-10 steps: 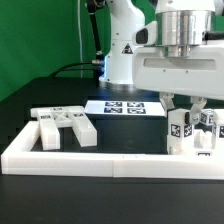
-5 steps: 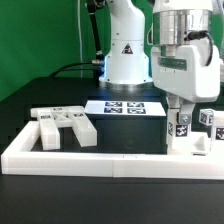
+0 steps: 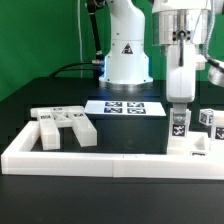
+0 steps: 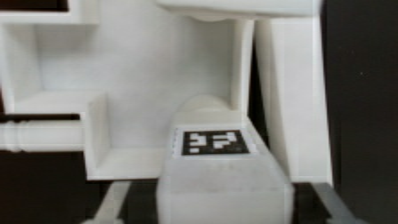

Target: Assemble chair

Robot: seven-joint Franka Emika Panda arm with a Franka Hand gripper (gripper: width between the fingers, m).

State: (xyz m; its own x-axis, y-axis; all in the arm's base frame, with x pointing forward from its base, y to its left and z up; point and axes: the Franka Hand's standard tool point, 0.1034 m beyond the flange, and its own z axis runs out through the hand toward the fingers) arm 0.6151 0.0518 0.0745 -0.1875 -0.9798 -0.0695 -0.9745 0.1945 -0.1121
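Gripper [image 3: 180, 103] pointed straight down, jaws drawn narrow and clamped on the upper end of a chair post [image 3: 180, 128]. The post stood upright, with a square black-and-white tag on the face toward the exterior camera.

Wrist view: the same chair post [image 4: 214, 125] ran between the fingers with its tag plain to read. The fingers themselves were blurred at the edge of that picture. Beyond the post lay a white chair slab [image 4: 71, 95] with rectangular cut-outs. Could not tell whether the post's foot touched it.

Exterior view: the post stood toward the exterior view's right, inside the border wall [image 3: 90, 160] and just behind its front run. A low white part [image 3: 200, 150] sat just beside the post's foot; contact could not be made out. A tagged block [image 3: 212, 120] stood further to the exterior view's right, apart from the post.

One joined chair frame lay at the exterior view's left, well apart from the gripper, flat on the black table [image 3: 130, 138]. The marker board [image 3: 125, 107] lay flat farther back, between the frame and the post. The arm's base [image 3: 125, 55] rose behind the board, against a green backdrop [image 3: 40, 30].
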